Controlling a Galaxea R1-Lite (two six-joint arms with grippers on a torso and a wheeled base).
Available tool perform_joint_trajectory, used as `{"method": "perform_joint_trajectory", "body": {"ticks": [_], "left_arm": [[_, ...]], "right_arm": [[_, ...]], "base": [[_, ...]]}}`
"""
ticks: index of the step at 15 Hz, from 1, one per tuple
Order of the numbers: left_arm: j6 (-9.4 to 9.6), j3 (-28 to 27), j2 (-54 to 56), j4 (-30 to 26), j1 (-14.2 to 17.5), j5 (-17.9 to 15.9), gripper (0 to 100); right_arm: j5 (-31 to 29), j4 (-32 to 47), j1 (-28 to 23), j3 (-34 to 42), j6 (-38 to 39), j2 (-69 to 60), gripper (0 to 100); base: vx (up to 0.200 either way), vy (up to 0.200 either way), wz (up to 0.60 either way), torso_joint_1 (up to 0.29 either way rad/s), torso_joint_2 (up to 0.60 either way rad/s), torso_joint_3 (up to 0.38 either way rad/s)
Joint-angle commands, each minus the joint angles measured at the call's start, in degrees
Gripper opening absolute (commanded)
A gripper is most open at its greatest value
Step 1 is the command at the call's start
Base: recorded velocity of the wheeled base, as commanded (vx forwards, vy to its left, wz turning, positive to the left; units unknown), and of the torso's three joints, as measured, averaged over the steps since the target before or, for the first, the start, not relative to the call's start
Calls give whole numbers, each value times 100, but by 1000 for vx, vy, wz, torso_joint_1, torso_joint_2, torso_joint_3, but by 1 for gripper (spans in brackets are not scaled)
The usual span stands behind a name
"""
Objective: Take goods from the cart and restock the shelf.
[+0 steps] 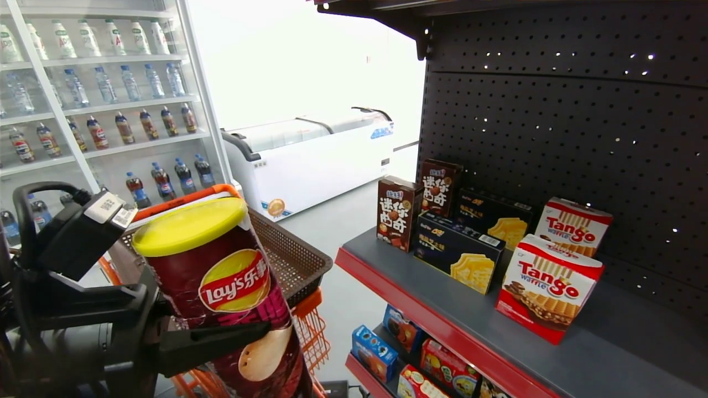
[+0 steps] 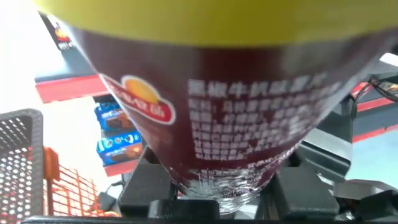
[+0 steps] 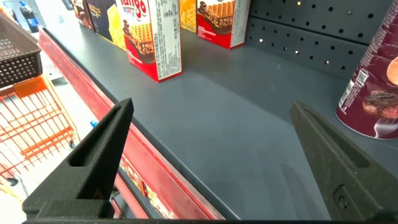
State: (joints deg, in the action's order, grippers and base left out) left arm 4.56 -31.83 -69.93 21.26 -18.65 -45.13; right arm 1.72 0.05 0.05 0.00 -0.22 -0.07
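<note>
The left gripper [image 1: 215, 331] clamps the yellow-lidded chips can [image 1: 221, 276] by the cart [image 1: 293, 260], at eight o'clock — the carrying step, I'd say. The right gripper [image 3: 211, 109] gapes wide above the shelf [image 1: 442, 298]. Next it needs a swing toward four o'clock — onto bare shelf.

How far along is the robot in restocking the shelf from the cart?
Done: one dark can already stands on the grey shelf. In hand: the left gripper is shut on a yellow-lidded chip can, held near the cart. Left: setting that can on the shelf, where the open right gripper hovers.
</note>
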Motion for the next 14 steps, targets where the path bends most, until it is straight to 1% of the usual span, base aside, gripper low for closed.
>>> {"method": "perform_joint_trajectory", "body": {"ticks": [1,7,14], "left_arm": [[10,-69,-100,1,11,4,0],[19,-148,-478,10,-279,-84,0],[19,-192,-610,27,-315,-128,0]], "right_arm": [[4,-5,4,0,-4,7,100],[4,-5,4,0,-4,7,100],[4,4,4,0,-4,7,100]], "base": [[0,0,0,0,0,0],[0,0,0,0,0,0],[0,0,0,0,0,0]]}}
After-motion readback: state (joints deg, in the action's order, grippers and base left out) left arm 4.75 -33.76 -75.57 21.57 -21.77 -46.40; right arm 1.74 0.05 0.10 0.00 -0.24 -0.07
